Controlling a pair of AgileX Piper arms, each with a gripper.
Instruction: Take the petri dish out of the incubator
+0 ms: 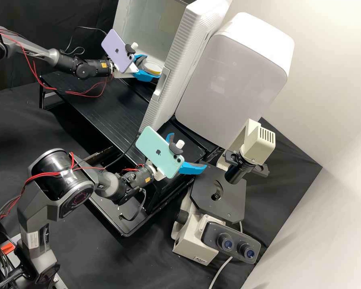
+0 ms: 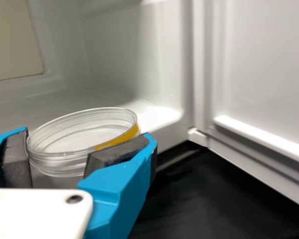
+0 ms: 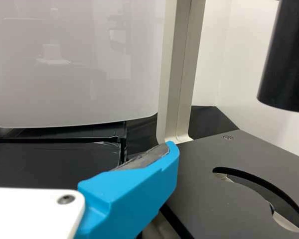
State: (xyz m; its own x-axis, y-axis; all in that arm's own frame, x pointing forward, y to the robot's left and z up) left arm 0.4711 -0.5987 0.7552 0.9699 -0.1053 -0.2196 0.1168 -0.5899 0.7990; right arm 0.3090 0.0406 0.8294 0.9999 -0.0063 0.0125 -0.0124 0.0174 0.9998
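The petri dish, clear and lidded with a yellow strip along its side, sits at the open mouth of the incubator, low at the incubator's front edge with the white chamber floor behind it. The left fingers are closed onto the dish from two sides, their grey pads pressed against its clear wall, the gap between them no wider than the dish itself. I cannot tell whether the dish's base touches the incubator floor. The incubator's ribbed white door is swung open and stands out from the chamber, just beside the dish. A black platform runs forward from under the incubator on the cloth-covered desk. A second white cabinet stands against the far face of the open door. The right fingers hang well apart from the incubator's chamber, near the low outer corner of its door; they are spread apart and hold nothing. Just beyond them, farther from the incubator, lies the black stage of a microscope, with its eyepieces pointing away from the incubator.
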